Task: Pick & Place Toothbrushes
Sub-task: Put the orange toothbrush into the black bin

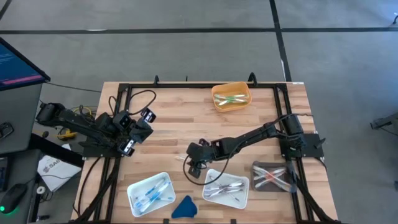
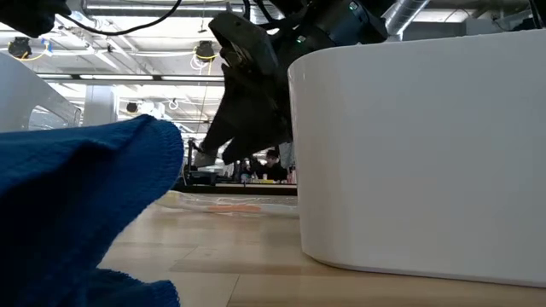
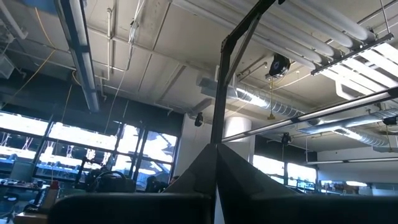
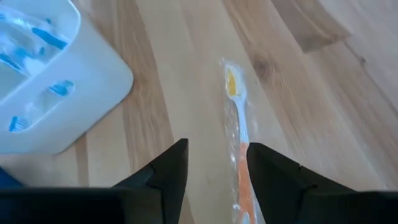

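- Right gripper (image 4: 213, 163): low over the bare wooden table (image 1: 174, 134), between the two white trays. Its fingers stand apart with a gap between them; an orange toothbrush (image 4: 238, 134) in a clear wrapper lies flat on the wood in that gap. Contact between fingers and toothbrush cannot be confirmed.
- Same gripper in the high view (image 1: 195, 163): just beside the upper left corner of the middle white tray (image 1: 244, 198).
- Left gripper (image 1: 127, 134): parked at the table's left edge, fingers closed, nothing held.
- Left white tray (image 1: 135, 204): holds toothbrushes with blue accents (image 1: 152, 191).
- Middle white tray: holds pale toothbrushes (image 1: 222, 188).
- Orange bin (image 1: 217, 102): at the far edge, holds green-accented toothbrushes (image 1: 231, 98).
- Dark grey bin (image 1: 258, 180): at the right, holds toothbrushes with red accents (image 1: 272, 175).
- Blue cloth (image 1: 184, 207): at the near edge between the white trays.
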